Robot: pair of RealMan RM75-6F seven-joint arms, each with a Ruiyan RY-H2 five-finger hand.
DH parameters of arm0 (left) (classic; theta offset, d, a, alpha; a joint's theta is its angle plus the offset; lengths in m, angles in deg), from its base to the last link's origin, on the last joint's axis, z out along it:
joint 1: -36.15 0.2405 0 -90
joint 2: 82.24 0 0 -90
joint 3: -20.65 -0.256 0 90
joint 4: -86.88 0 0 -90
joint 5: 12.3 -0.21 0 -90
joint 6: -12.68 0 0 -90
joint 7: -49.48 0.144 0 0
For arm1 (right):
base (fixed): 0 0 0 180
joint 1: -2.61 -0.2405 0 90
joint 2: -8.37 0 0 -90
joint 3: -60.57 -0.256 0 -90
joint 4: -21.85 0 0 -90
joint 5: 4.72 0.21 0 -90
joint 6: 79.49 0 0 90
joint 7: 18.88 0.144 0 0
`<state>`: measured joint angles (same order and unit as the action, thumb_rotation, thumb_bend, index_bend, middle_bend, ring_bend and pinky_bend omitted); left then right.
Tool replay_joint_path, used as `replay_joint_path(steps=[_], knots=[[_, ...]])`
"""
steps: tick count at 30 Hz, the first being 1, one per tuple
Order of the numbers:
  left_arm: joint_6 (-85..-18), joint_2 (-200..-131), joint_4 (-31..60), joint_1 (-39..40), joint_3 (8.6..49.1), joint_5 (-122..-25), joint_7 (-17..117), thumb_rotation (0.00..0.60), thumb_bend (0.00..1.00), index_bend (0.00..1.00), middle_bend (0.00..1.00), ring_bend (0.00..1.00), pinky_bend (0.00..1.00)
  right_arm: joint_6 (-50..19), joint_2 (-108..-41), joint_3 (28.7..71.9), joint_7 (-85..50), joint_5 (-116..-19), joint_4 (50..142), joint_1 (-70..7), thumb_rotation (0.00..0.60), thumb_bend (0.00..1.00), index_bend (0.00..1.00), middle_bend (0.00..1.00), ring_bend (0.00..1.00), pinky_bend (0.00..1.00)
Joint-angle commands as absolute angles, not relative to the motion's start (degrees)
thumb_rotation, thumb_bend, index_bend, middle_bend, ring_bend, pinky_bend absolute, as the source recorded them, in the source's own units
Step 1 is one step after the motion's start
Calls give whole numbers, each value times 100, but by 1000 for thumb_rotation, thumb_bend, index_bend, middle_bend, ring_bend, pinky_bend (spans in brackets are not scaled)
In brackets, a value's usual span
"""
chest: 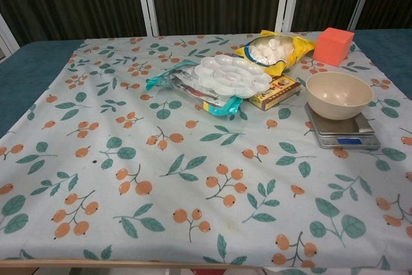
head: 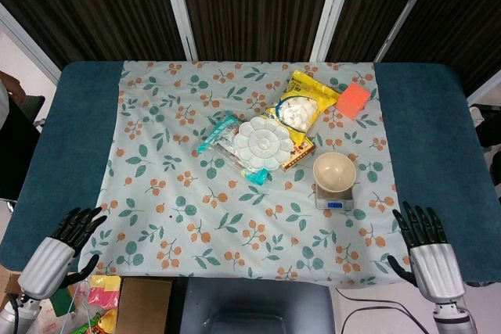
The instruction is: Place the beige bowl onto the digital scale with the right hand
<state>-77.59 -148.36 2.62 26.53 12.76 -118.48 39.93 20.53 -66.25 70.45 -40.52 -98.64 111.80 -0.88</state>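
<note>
The bowl sits upright on the scale, which lies on the counter toward its right front. Teal counter, covered by a pale cloth printed with leaves and berries; behind it dark slatted panels with white posts. The right hand, fingers spread and holding nothing, hangs off the counter's front right edge. The left hand, likewise spread and bare, hangs off the front left corner.
</note>
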Motion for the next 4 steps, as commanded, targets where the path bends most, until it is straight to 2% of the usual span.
replay_joint_path(steps=[1,4], knots=[[-7769,-14844,275,2659,1268,-11871,4012,600,436,0,3,33,63,1957,-6535,6869,-3977,-9749,11219,-6,600,341,0,0,0,0],[-7736,-14852,277,2657,1283,-11831,4041,600,437,0,2,33,63,1899,-6503,6801,-3939,-9756,11237,22,600,329,0,0,0,0]])
